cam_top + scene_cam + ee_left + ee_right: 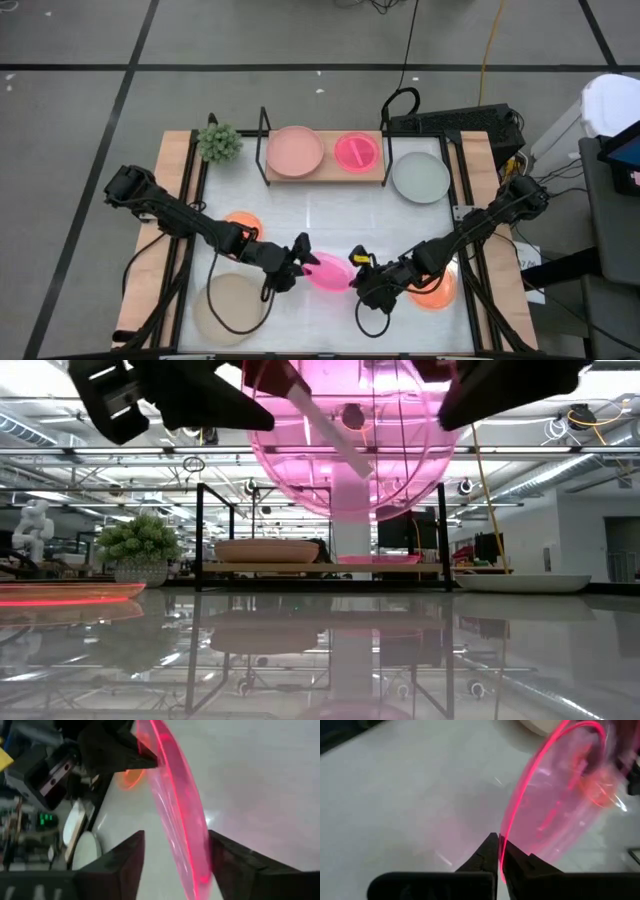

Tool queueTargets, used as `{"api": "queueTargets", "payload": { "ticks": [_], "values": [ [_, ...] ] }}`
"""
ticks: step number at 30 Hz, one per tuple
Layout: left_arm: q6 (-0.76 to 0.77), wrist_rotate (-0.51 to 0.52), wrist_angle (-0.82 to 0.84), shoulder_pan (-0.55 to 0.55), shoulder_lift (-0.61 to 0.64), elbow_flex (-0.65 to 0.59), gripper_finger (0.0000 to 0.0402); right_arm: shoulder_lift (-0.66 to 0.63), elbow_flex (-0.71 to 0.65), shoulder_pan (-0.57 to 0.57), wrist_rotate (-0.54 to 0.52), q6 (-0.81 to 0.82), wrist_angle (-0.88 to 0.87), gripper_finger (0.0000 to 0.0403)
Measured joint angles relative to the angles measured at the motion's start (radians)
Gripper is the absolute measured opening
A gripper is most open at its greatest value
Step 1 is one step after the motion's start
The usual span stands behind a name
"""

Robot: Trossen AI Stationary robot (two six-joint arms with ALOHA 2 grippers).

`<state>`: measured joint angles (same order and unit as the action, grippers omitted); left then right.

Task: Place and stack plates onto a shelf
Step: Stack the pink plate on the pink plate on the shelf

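Hot pink plate up off the desk mid-handoff, right end effector pinching its rim, left end effector spread around it, could easily slip if released early.

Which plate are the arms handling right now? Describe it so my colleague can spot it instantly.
Start at the wooden shelf along the table's far edge, then come to the near half, where the two grippers meet. Between the left gripper and right gripper hangs a hot pink plate, lifted off the table. The shelf's hot pink plate lies flat, and the neighbouring orange plates rest on the table.
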<state>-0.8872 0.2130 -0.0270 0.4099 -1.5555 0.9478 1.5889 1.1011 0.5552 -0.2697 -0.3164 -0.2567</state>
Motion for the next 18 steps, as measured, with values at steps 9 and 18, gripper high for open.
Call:
{"api": "queueTargets", "payload": {
  "ticks": [9,18],
  "values": [
    [0.168,0.035,-0.007,0.021,0.033,0.000,0.0270,-0.032,0.000,0.008,-0.046,0.098,-0.057,0.0000],
    [0.188,0.047,-0.051,0.067,0.032,0.000,0.0331,-0.061,-0.001,-0.009,-0.070,0.093,-0.067,0.0000]
  ]
}}
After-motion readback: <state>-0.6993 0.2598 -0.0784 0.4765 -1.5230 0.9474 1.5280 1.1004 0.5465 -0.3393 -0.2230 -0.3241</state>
